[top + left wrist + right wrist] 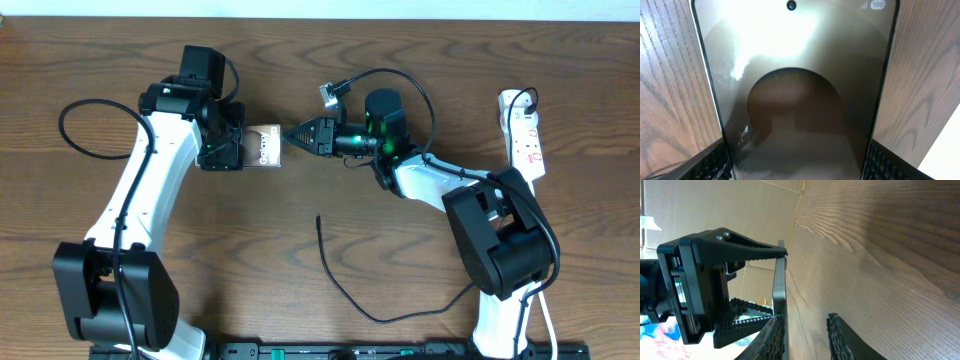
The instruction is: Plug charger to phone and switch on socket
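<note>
- The phone (795,60) is showing the number "100" inside a small rounded badge (878,4) at the top right corner of its screen (signal bars (863,5) are sitting just left of it).
- Seen from overhead, white lettering is running across the phone's screen, but it is coming out too small to read.
- The socket (527,135) is carrying red markings, none legible.

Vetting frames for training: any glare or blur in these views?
Left wrist: bright glare washes out the upper phone screen. Right wrist: no glare, table grain crisp. Overhead: evenly lit, sharp.
</note>
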You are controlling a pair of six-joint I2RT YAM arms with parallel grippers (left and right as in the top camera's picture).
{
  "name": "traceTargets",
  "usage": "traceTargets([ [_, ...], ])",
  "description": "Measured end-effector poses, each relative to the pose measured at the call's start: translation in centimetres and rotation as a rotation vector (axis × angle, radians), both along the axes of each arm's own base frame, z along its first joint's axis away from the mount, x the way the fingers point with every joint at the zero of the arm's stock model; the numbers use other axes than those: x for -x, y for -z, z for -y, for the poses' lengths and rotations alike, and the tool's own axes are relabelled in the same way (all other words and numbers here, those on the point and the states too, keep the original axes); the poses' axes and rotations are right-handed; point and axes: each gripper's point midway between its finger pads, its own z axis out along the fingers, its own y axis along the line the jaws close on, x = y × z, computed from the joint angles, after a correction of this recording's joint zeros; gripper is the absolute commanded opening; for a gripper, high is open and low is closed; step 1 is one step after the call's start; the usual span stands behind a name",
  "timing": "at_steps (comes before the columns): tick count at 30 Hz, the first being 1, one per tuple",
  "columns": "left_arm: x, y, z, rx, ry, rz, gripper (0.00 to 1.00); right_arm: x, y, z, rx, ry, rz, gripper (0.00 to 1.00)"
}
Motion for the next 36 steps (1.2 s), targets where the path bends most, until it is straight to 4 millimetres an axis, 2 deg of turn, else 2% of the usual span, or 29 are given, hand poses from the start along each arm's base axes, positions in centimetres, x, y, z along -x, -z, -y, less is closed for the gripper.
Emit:
traceTargets([
  [36, 0.00, 0.04, -0.22, -0.013, -0.016, -0.001, 0.07, 0.07, -0.44, -0.32, -0.011, -0.003, 0.025, 0.28],
])
